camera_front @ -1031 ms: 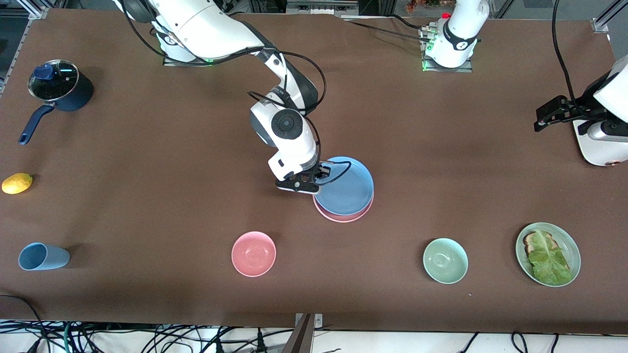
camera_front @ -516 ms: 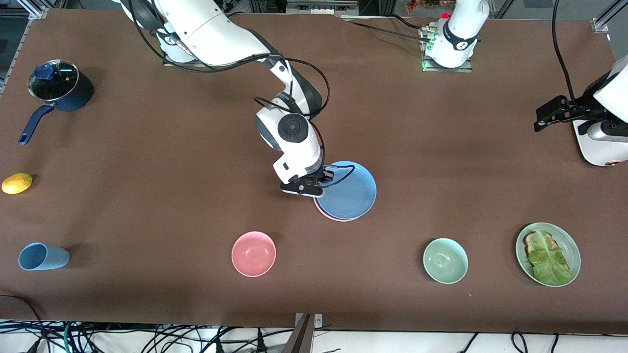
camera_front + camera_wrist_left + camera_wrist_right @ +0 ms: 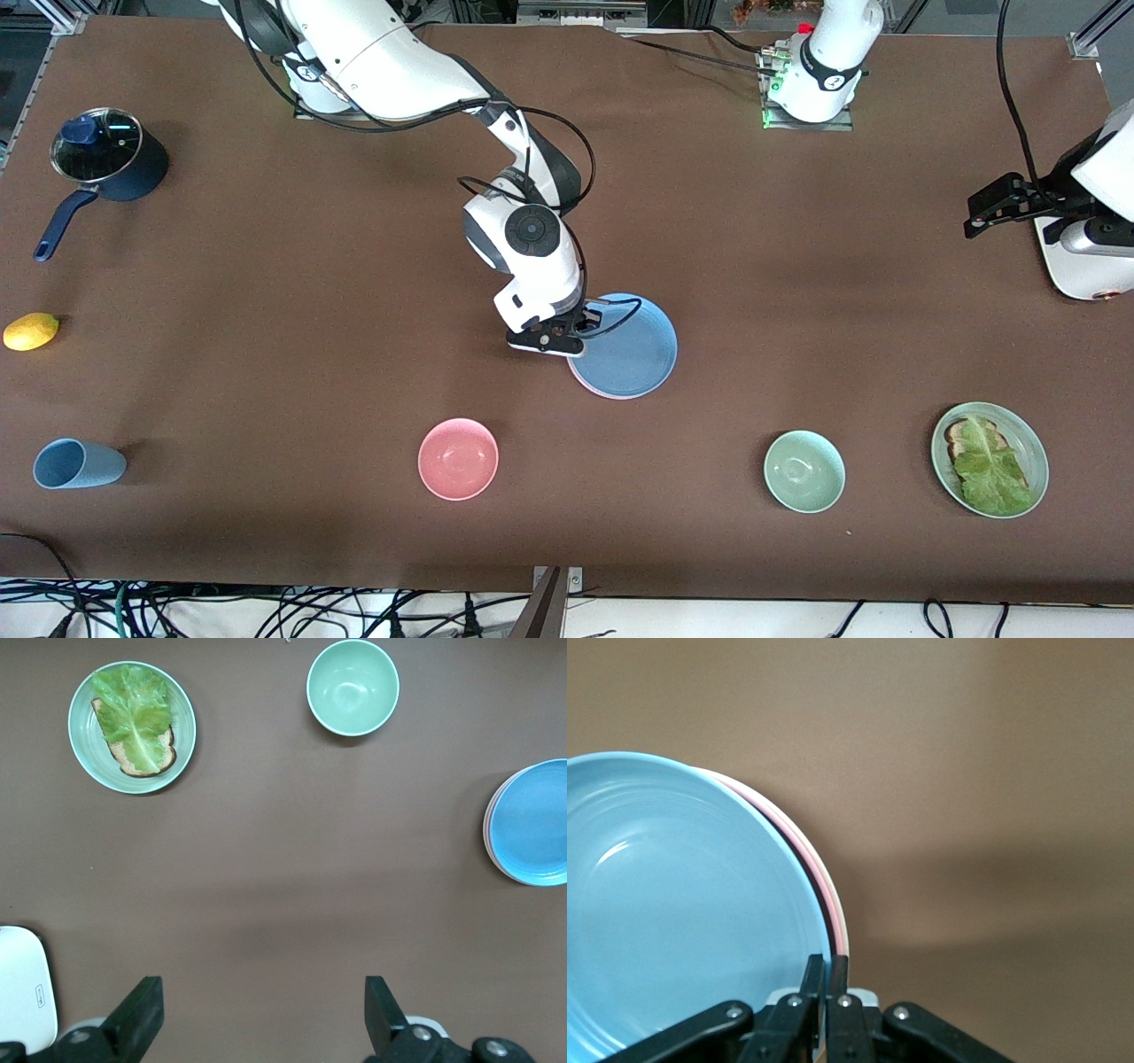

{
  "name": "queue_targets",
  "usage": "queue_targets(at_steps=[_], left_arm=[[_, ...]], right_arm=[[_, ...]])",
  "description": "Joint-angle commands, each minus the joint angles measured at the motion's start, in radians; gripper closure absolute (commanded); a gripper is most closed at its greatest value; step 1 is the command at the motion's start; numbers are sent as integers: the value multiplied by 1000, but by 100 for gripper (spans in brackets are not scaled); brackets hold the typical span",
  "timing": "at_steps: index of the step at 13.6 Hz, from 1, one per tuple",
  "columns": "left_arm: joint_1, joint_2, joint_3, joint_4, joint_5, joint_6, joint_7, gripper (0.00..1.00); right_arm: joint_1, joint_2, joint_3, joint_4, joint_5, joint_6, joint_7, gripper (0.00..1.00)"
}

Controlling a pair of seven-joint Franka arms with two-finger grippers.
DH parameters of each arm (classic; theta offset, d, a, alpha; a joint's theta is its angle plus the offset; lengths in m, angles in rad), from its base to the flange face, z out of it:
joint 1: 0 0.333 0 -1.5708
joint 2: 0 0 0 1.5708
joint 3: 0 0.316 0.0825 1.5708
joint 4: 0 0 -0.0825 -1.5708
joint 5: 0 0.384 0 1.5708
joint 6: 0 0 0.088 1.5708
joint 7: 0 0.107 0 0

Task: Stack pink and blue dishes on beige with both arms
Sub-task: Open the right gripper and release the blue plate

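While the right gripper (image 3: 567, 341) pinches the blue plate (image 3: 627, 346) at mid-frame atop the pink plate (image 3: 592, 386), we judge it should release next; the left gripper (image 3: 257, 1019) waits wide open.

No readable text turned up anywhere in these views. The left arm's base (image 3: 828, 81), at the upper right of the front frame, carried a small dark mark, too tiny to make out. In the left wrist view, a white housing (image 3: 22, 983) at the lower left bore a small outlined label, and its characters could not be read either. The dishes showed no brands, numbers or signs.
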Motion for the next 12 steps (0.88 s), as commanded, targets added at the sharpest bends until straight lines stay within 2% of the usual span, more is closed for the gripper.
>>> queue_targets(at_steps=[1, 2, 5, 7, 9, 12], left_arm=[[-4, 7, 3, 17, -12, -15, 18, 0], [-4, 10, 3, 17, -12, -15, 18, 0], [-4, 10, 3, 17, -14, -15, 18, 0], [-4, 10, 3, 17, -14, -15, 18, 0], [-6, 11, 3, 17, -14, -15, 18, 0], [-6, 11, 3, 17, -14, -15, 18, 0]], right_arm=[[12, 22, -5, 35, -35, -3, 22, 100], [12, 22, -5, 35, -35, -3, 22, 93], [9, 21, -7, 35, -33, -6, 18, 48], [2, 10, -7, 38, -32, -13, 13, 31], [-4, -10, -8, 40, -32, -50, 12, 27], [-19, -63, -39, 43, -32, -144, -10, 14]])
